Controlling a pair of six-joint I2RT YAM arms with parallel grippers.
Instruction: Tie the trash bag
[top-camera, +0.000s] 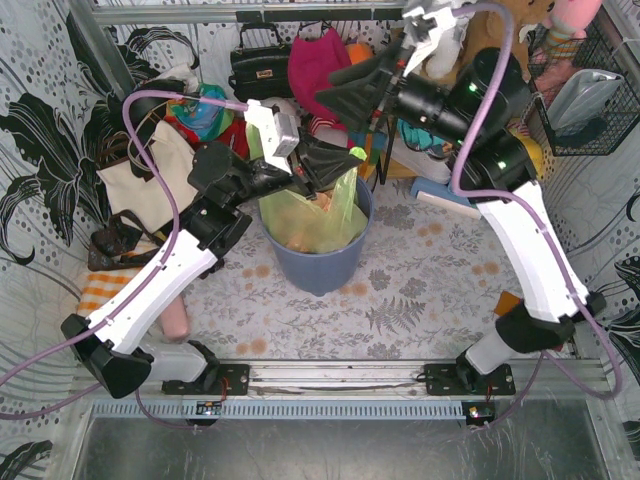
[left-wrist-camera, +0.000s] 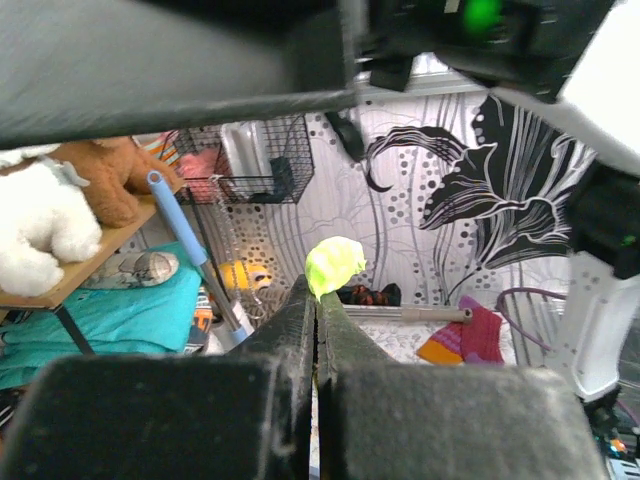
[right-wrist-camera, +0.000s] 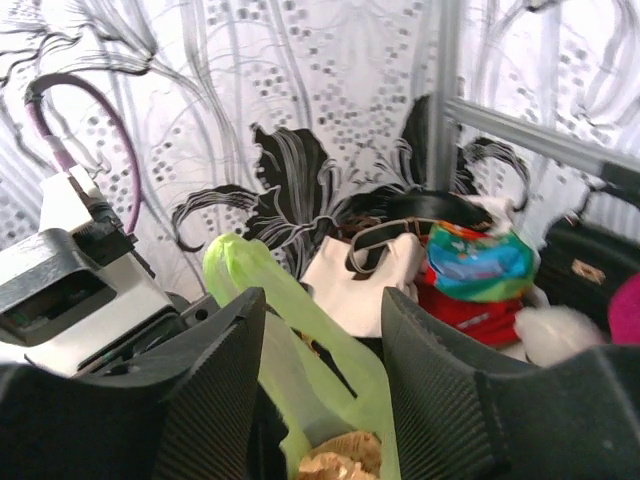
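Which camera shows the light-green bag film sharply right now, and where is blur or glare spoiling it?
Top external: even light, sharp, but the left pincer covers the neck of the thin translucent light-green plastic trash bag. Left wrist: the shut fingers are a dark close-up blur, the bag tip blown out. Right wrist: best; the right pincer shows crisp ribbed pads and film.

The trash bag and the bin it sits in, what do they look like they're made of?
Trash bag: thin, soft plastic film, light green and slightly glossy. It is translucent, with tan contents showing through, and it crumples into folds. Bin: probably rigid moulded plastic, blue-grey with a matte look, judging by its smooth round wall that holds its shape.
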